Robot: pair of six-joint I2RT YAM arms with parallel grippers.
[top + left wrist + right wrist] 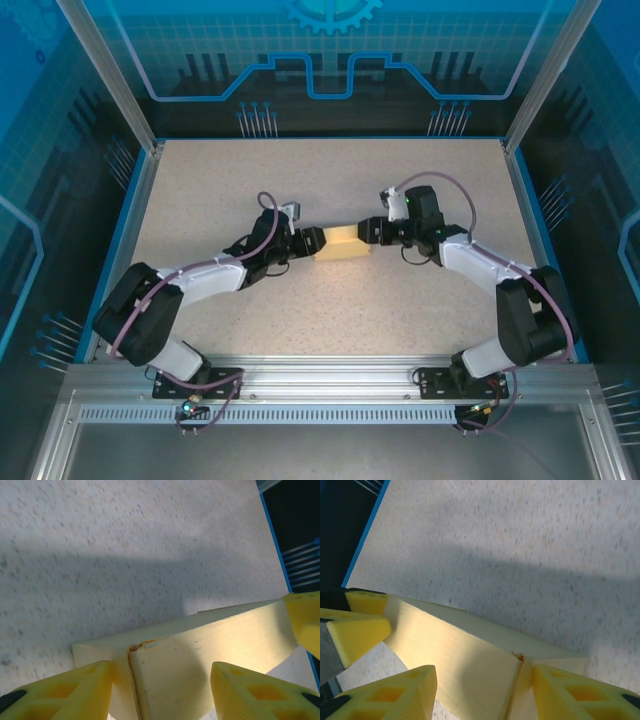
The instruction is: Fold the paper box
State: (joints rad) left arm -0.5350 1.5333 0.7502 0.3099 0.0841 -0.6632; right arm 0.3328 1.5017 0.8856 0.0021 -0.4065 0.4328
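Holding the paper box (342, 243) just above mid-counter (300, 330), I am clasping its left end in my left gripper (316, 241) and its right end in my right gripper (369, 230), both closed on the cardboard. I am judging the step to be seating the end flaps. I am favouring equal, gentle pressure from both sides, since thin cardboard buckles easily.
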